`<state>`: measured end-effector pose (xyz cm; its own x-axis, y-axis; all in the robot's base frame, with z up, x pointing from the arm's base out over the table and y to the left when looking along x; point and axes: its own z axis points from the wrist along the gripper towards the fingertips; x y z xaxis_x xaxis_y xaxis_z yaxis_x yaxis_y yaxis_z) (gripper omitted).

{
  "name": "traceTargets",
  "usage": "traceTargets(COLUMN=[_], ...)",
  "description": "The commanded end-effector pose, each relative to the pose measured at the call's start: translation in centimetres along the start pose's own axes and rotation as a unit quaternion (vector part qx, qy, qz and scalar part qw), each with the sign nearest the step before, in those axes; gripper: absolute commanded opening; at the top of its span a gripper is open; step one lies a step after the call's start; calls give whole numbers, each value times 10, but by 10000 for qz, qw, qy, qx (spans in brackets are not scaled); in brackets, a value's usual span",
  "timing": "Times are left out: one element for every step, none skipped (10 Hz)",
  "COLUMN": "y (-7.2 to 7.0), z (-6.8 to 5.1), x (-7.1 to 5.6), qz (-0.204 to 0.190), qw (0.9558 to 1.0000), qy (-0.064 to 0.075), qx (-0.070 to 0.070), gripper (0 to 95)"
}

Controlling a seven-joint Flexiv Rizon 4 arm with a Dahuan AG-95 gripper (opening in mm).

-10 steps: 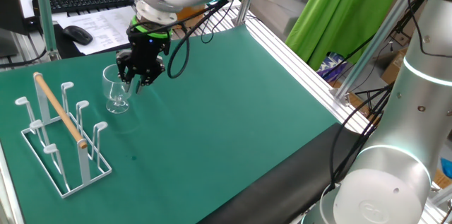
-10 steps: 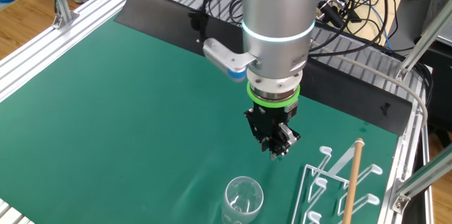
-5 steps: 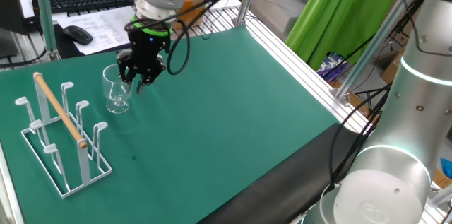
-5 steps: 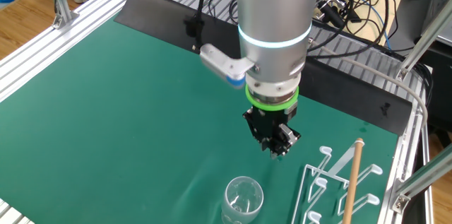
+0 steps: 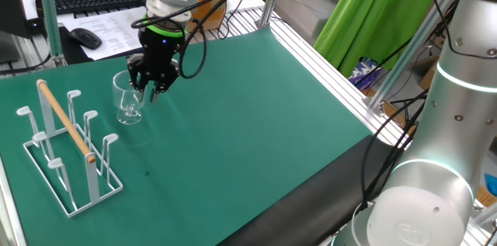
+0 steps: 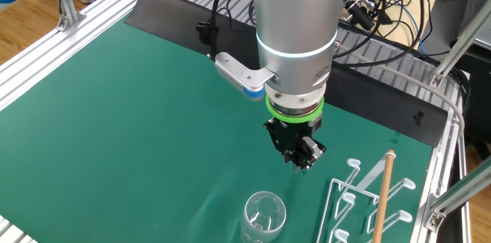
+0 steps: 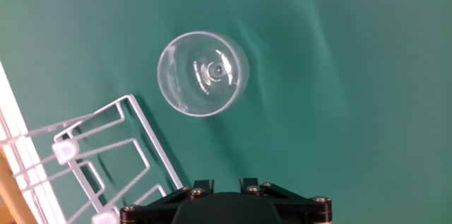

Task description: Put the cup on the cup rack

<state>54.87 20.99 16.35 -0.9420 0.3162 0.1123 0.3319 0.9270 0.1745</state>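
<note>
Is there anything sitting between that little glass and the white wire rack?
No. In the hand view, only bare green mat separates the cup from the corner of the cup rack; they stand close but apart.

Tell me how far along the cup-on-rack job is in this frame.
Early. Nothing is done yet: the cup stands upright on the green mat, apart from the cup rack, whose pegs are bare. In hand: the gripper hovers beside the cup, holding nothing. Left: grasp the cup, lift it, and set it on a peg.
</note>
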Motion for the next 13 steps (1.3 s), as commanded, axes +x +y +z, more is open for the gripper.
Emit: traceTargets(y=[-1, -1, -1, -1, -1, -1, -1, -1, -1, -1, 0, 0, 0], z=[1, 1, 1, 1, 1, 1, 1, 1, 1, 1, 1, 0, -1], x=[0, 0, 0, 0, 0, 0, 0, 0, 0, -1, -1, -2, -3], qz=[-67, -131, -208, -225, -199, -181, -124, -108, -125, -167, -199, -229, -276], qw=[9995, 9993, 9988, 9987, 9988, 9989, 9990, 9990, 9990, 9990, 9989, 9988, 9987], qy=[-86, -102, -144, -147, -140, -139, -136, -134, -123, -109, -111, -132, -134], qx=[295, 330, 410, 423, 417, 417, 408, 408, 407, 408, 411, 411, 417], gripper=[190, 190, 190, 190, 190, 190, 190, 190, 190, 190, 190, 190, 190])
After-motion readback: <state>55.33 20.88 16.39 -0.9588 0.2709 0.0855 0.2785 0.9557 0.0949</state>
